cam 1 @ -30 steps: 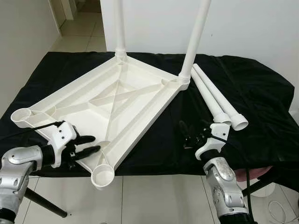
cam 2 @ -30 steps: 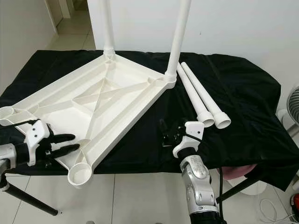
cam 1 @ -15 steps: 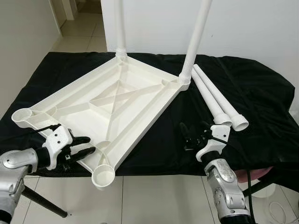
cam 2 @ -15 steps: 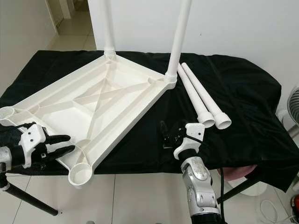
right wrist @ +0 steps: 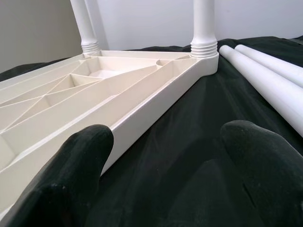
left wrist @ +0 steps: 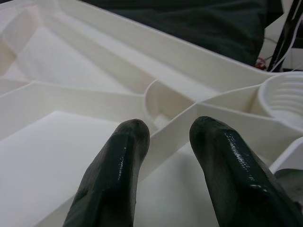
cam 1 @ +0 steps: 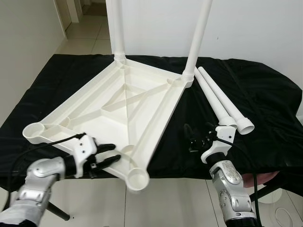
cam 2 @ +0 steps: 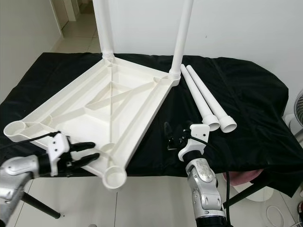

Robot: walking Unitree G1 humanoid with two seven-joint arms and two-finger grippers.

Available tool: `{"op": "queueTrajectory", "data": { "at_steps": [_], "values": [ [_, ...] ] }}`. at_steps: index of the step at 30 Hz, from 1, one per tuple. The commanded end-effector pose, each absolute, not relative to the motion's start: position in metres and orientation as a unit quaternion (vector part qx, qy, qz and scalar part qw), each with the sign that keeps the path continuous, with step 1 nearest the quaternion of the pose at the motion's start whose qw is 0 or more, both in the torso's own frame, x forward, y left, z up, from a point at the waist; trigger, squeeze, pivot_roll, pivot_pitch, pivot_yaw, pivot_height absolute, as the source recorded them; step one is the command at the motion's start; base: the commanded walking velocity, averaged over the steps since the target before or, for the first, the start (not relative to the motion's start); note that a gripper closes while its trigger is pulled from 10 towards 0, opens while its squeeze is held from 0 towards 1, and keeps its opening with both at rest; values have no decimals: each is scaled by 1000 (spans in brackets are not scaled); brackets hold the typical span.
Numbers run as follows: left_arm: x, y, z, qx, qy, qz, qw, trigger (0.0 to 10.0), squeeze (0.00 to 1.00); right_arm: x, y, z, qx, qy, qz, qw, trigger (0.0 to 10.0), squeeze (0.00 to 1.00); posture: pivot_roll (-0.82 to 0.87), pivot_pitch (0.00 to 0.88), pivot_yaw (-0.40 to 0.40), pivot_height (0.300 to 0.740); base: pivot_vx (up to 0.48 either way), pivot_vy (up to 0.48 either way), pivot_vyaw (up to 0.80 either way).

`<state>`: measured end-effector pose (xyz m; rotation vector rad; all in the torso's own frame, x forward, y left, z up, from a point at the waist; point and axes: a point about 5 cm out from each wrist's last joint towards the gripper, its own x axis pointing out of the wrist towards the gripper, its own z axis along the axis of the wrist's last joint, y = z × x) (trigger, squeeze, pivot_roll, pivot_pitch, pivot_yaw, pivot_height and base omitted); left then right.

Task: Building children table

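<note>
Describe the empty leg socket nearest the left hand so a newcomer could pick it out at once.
Start at the white upturned tabletop on the black cloth. Follow its near edge to the corner that overhangs the floor, just beyond the left hand. The round open socket there is threaded inside and holds no leg, unlike the two far corners, and lies nearer the robot than the other empty socket.

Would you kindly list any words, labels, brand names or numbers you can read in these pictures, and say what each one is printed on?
None: no readable text anywhere.
The upturned white tabletop, its two fitted legs, and the two loose legs are plain plastic.
The black cloth carries no print.
The left gripper and right gripper bear no marking that can be made out.
</note>
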<state>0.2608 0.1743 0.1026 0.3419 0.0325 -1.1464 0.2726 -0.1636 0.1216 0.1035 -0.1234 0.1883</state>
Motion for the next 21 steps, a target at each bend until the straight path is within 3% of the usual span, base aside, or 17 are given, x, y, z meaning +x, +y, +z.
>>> {"op": "queueTrajectory", "data": {
  "at_steps": [1,10,20,21],
  "values": [
    [257,164,91,146,37,-552,820,10000,0,271,-168,120,51,-55,88,993,10000,0,-104,0,-1,740,0,0,0],
    [262,131,92,116,8,-546,830,10000,0,270,-169,121,52,-57,77,994,10000,0,-121,0,7,740,0,0,0],
    [271,146,111,148,2,-556,818,10000,0,269,-169,122,48,-56,90,993,10000,0,-115,0,4,740,0,0,0],
    [272,149,115,149,2,-561,814,10000,0,268,-169,123,52,-57,98,992,10000,671,-115,0,5,740,0,0,0]
  ]
}}
